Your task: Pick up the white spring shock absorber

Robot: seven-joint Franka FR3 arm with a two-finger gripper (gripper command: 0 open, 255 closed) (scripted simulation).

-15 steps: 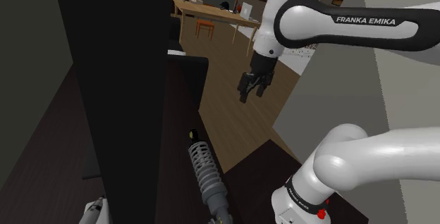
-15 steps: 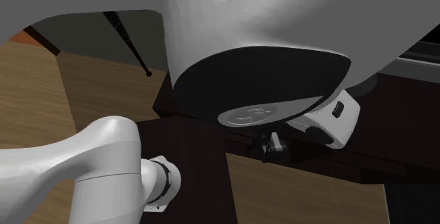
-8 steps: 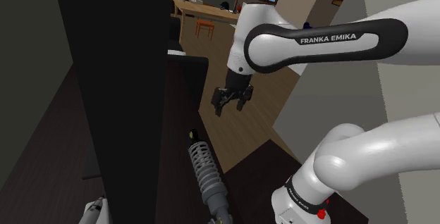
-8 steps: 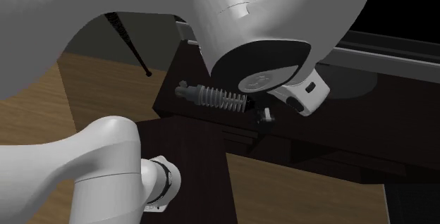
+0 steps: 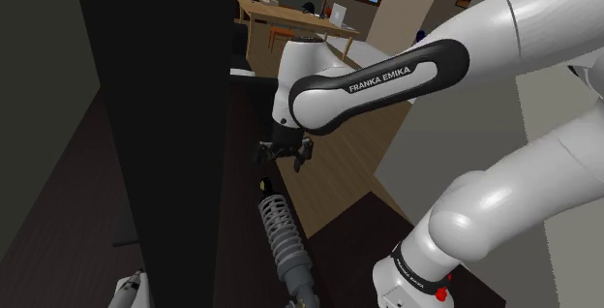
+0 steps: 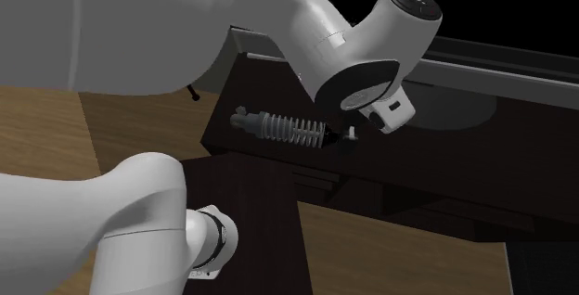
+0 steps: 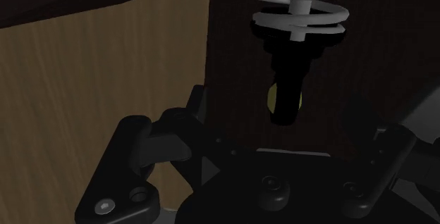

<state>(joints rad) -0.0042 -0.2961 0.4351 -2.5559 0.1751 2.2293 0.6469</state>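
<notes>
Shock absorber (image 5: pixel 285 241) lies flat on the dark brown counter (image 6: pixel 264 94) — a pale grey coil wound round a lighter rod, with a black fitting at one end and a grey one at the other. In the shoulder view it runs from the bottom edge up toward the middle, close to the counter's edge, where the wooden floor (image 5: pixel 334 175) begins. A small yellowish spot (image 7: pixel 271 97) shows beside its far black end.

The pincer (image 5: pixel 281 158) hangs just above that far end, pointing down, its 2 black fingers apart and clasping nothing. In the wrist view the black end fitting sits in the gap between the fingers and touches neither, with the coil stretching away beyond it. In the second exterior view the shock absorber lies across the counter top, and the pincer is at its right end, just beside it — whether they touch there I cannot tell.

The white arm (image 5: pixel 373 78), lettered FRANKA EMIKA on its dark link, bends in from the shoulder view's right. A tall black area (image 5: pixel 155 103) takes up that view's left. Far back in the room stands a wooden table (image 5: pixel 290 14) with an orange chair (image 5: pixel 281 37) by it.
</notes>
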